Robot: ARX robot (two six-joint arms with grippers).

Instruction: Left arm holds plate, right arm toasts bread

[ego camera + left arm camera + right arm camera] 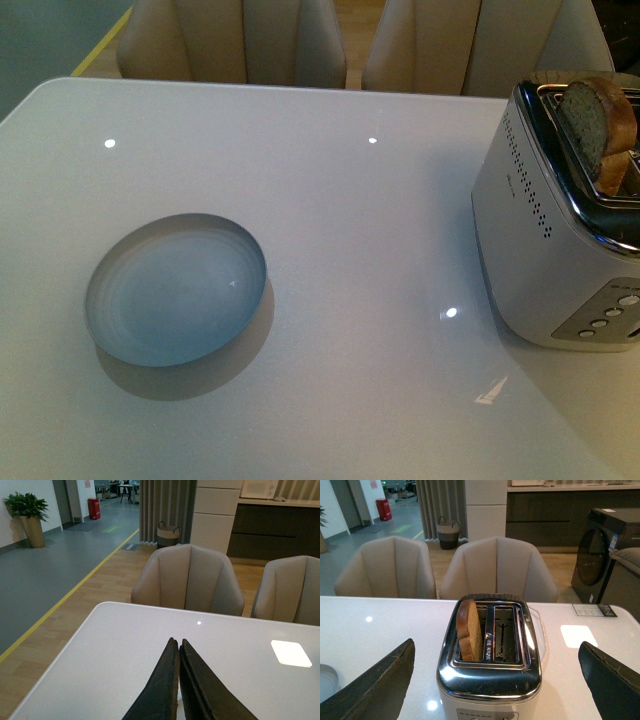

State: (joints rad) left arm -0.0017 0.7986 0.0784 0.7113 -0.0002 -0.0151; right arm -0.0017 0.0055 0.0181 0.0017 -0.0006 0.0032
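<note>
The pale grey-blue plate (178,290) rests on the white table, left of centre in the front view; a sliver of the plate (326,679) shows in the right wrist view. The bread (598,128) stands upright in one slot of the silver toaster (545,240) at the right. In the right wrist view the bread (468,629) fills the slot on the plate's side, and my right gripper (497,677) is open wide, its fingers either side of the toaster (490,672). My left gripper (178,643) is shut, empty, above the plate. Neither arm shows in the front view.
Two beige chairs (235,40) stand behind the table's far edge. The toaster's second slot (505,635) is empty. A black appliance (607,555) stands on the floor beyond the table's right side.
</note>
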